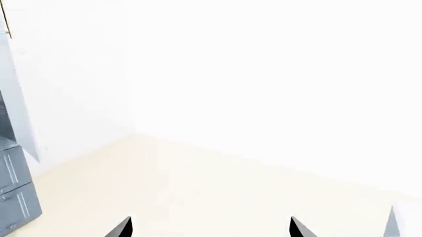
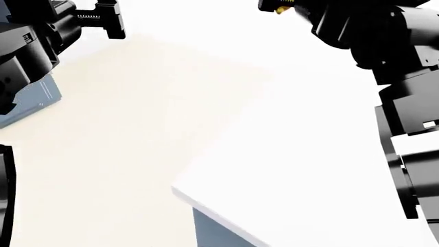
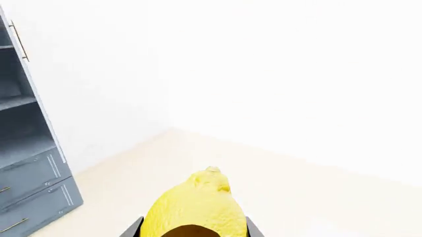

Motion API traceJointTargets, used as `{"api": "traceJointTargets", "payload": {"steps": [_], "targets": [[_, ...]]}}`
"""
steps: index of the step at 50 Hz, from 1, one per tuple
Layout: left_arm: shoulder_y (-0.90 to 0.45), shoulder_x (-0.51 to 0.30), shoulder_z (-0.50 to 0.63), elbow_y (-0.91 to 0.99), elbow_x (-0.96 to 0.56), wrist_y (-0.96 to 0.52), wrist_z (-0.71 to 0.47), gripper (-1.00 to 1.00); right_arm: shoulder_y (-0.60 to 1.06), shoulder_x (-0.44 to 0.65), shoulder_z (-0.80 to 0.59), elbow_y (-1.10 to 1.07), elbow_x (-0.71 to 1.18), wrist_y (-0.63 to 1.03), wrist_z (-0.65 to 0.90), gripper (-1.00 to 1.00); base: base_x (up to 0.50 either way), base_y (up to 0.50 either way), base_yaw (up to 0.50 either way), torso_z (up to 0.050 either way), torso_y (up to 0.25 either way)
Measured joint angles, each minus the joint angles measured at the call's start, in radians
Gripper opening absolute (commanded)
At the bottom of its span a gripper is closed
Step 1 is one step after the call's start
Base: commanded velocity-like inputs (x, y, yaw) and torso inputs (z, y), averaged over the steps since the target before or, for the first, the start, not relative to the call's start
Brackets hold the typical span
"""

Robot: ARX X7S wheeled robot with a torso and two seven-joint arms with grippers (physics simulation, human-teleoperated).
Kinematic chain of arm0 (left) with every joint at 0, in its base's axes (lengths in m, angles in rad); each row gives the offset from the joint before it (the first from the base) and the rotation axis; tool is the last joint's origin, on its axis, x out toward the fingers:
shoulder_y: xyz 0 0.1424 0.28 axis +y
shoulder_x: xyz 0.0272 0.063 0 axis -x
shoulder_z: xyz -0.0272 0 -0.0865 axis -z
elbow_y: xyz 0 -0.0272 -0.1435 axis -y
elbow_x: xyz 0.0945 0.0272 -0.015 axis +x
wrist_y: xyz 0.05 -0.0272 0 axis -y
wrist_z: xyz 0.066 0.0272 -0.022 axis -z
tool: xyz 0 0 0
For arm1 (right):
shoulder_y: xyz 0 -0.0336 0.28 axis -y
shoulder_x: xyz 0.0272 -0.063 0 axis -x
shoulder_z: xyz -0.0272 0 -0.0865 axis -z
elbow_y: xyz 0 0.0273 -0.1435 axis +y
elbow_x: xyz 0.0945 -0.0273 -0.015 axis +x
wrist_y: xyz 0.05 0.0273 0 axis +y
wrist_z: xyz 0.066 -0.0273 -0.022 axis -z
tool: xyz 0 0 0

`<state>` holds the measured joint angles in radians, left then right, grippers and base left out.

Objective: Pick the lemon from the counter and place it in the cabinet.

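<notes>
The lemon (image 3: 196,205), yellow and bumpy, sits between the jaws of my right gripper (image 3: 194,228), held up in the air. In the head view only a yellow speck of the lemon (image 2: 280,10) shows at the right gripper (image 2: 273,6), at the top right. The cabinet (image 3: 26,148), pale blue-grey with open shelves and brass-handled drawers, stands some way off, beyond a stretch of floor. My left gripper (image 1: 211,228) is open and empty, and it shows at the top left of the head view (image 2: 111,20). The white counter (image 2: 309,154) shows in the head view.
The counter's corner (image 2: 180,188) points toward the cream floor (image 2: 116,154), with a blue-grey front (image 2: 213,231) under it. White walls (image 3: 264,74) meet in a corner beside the cabinet. The cabinet's edge also shows in the left wrist view (image 1: 13,187) and in the head view (image 2: 34,98).
</notes>
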<state>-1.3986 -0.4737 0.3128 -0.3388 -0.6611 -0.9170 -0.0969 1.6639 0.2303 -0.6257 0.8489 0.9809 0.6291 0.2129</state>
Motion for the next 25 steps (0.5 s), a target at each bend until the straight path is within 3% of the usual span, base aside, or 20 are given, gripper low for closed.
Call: {"api": "traceJointTargets", "payload": {"steps": [25], "targets": [[0.005,-0.002,0.0,0.005,-0.006,-0.001,-0.003,1.0,-0.009,0.008,0.0,-0.025,0.01,0.014,0.005,-1.0,0.0,0.0,0.5,0.0,0.0]]}}
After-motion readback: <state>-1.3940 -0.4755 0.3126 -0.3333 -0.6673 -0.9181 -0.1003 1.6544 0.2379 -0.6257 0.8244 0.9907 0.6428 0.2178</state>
